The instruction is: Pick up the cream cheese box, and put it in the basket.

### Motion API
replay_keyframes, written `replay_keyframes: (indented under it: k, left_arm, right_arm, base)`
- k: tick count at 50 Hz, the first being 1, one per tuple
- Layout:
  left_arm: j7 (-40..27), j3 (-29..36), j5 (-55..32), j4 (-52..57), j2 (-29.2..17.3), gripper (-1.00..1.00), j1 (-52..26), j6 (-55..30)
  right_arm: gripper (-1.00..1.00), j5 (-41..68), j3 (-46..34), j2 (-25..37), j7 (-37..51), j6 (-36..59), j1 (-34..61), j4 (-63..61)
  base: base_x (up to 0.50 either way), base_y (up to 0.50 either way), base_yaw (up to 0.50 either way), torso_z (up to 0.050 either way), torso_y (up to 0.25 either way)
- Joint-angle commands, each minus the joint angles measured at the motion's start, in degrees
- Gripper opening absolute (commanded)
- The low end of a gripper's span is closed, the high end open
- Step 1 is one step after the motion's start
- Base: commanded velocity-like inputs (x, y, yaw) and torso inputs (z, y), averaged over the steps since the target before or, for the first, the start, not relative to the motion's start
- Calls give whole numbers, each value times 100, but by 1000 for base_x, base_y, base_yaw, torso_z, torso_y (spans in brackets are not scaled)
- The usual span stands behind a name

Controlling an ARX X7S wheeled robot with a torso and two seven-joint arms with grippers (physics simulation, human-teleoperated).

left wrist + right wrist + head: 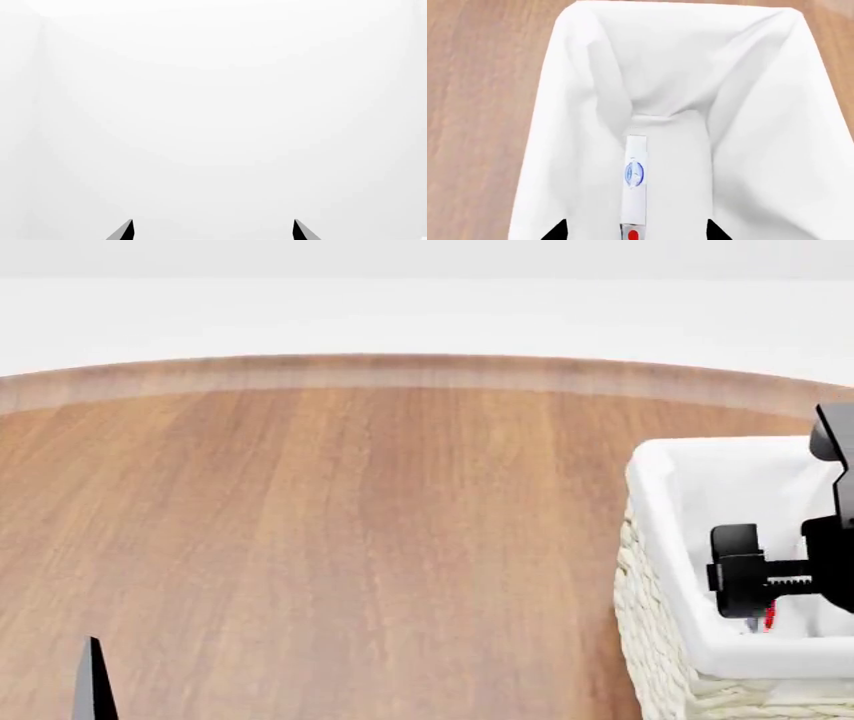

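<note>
The cream cheese box (635,185), thin and white with a blue oval mark and a red patch, stands on its edge inside the basket (560,125), against the white cloth liner. My right gripper (637,231) hangs over the basket with its fingertips wide apart on either side of the box, not touching it. In the head view the basket (657,640) stands at the right edge of the table with my right gripper (767,590) above it, and a red bit of the box (770,619) shows below it. My left gripper (213,231) is open and empty, facing a blank white surface.
The round wooden table (347,520) spreads left of the basket, with its far edge curving across the back. One left fingertip (91,685) shows at the lower left of the head view. The floor beyond the table is white.
</note>
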Motion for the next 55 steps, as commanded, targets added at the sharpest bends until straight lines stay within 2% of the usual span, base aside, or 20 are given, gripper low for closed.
replay_keyframes:
  k: [1, 25, 32, 40, 48, 55]
  left_arm:
    - [-18, 9, -7, 10, -16, 100, -6, -4]
    - [-55, 36, -16, -8, -44, 100, 3, 36]
    - [-62, 47, -24, -32, -47, 100, -12, 43]
    - [-80, 36, -38, -40, -59, 100, -16, 52]
    - [-98, 35, -50, -24, -67, 100, -26, 20]
    - [-120, 30, -56, -7, -74, 100, -18, 26]
  right_arm:
    - [100, -26, 10, 61, 12, -70, -45, -104]
    - [100, -66, 42, 89, 218, -98, 177, -629]
    - [100, -9, 420, 200, 689, -375, 104, -1261]
    - [100, 361, 1215, 453, 1509, -722, -633, -2661]
    - [100, 777, 1987, 582, 2453, -1145, -1875, -4366]
    - [100, 975, 2225, 579, 3014, -1403, -2819, -5689]
  base:
    - [0, 0, 0, 0, 0]
    - [0, 0, 0, 0, 0]
    - [0, 0, 0, 0, 0]
    - [0, 0, 0, 0, 0]
    - [0, 0, 0, 0, 0]
    - [0, 0, 0, 0, 0]
